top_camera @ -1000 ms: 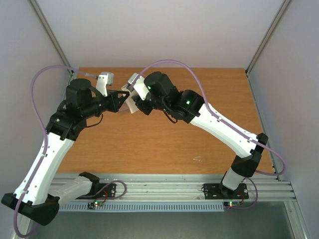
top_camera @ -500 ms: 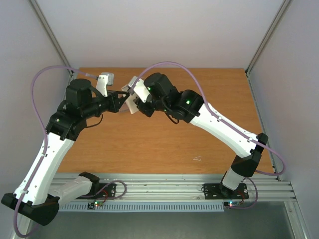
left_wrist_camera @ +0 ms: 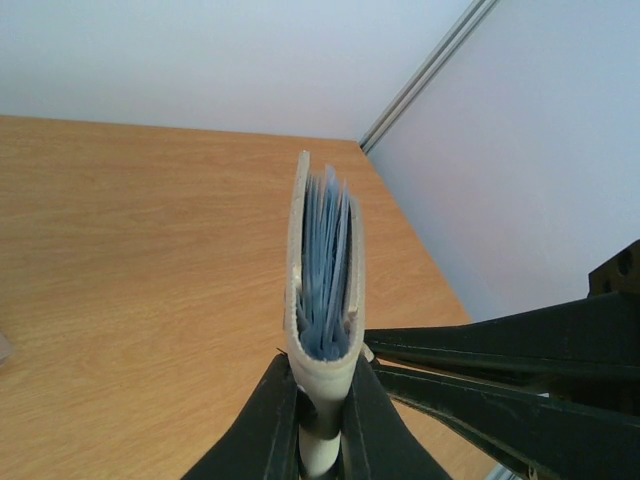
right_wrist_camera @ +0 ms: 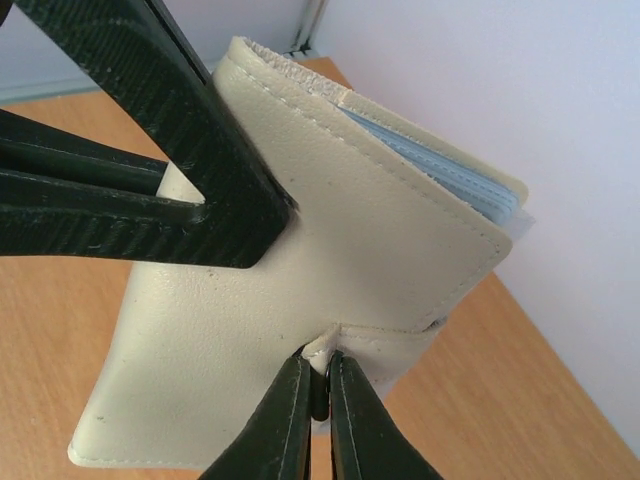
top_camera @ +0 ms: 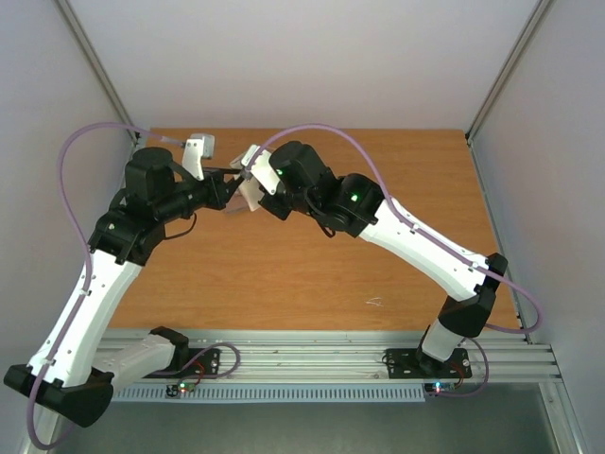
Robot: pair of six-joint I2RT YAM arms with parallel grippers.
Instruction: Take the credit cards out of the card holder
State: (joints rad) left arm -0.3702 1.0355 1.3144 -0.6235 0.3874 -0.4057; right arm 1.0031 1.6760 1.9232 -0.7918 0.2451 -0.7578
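The card holder is held closed in the air above the table, a little left of centre, between both grippers. In the left wrist view it stands edge-on, beige outside with pale blue sleeves inside. My left gripper is shut on its folded spine. In the right wrist view its beige cover fills the middle. My right gripper is shut on the small closure tab at its edge. The left fingers clamp it from the upper left. No credit card shows; they are hidden inside.
The wooden table lies below, with a small white mark near its front right. White walls and metal frame posts close in the back and sides. A grey scrap shows at the left edge of the left wrist view.
Both grippers and the holder have stayed nearly in place. The right gripper has closed on the holder; the left grip is unchanged.
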